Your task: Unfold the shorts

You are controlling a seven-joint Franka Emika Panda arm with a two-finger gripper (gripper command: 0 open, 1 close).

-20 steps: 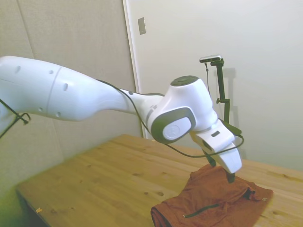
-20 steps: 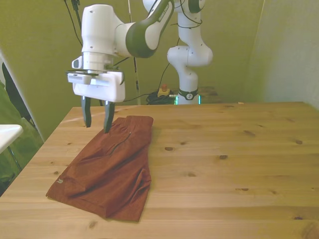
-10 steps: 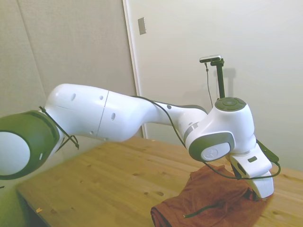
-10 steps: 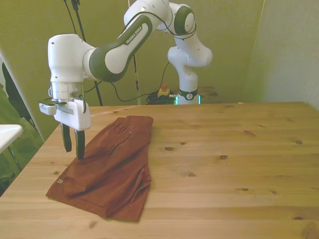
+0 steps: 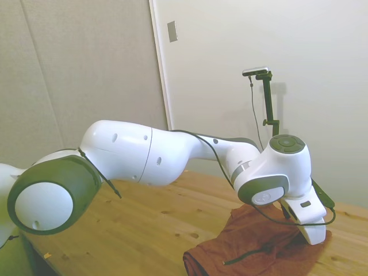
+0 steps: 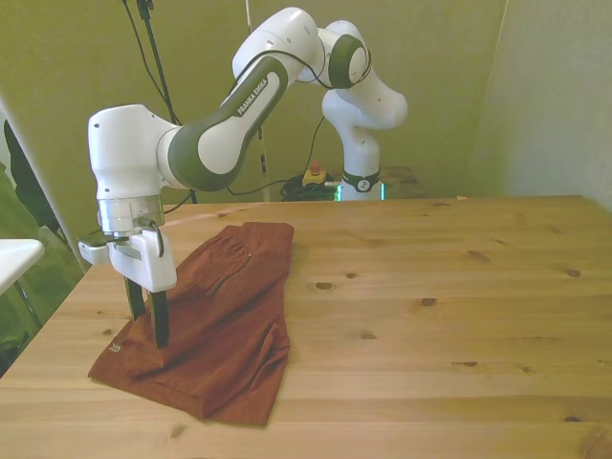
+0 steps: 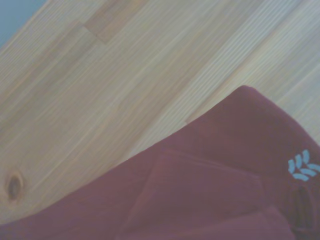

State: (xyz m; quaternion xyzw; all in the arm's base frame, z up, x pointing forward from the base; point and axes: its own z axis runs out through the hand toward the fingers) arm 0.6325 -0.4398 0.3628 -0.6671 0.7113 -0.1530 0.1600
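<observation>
A robotics lab: a white arm (image 6: 239, 105) is bolted behind a plain wooden table (image 6: 430, 316), cables (image 6: 287, 186) trail along the floor by its base, and bare padded wall panels (image 5: 86, 69) stand behind it.

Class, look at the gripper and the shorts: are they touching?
Touching. In the front view the gripper's open fingers reach down onto the shorts near the hem corner, with no gap visible.
</observation>
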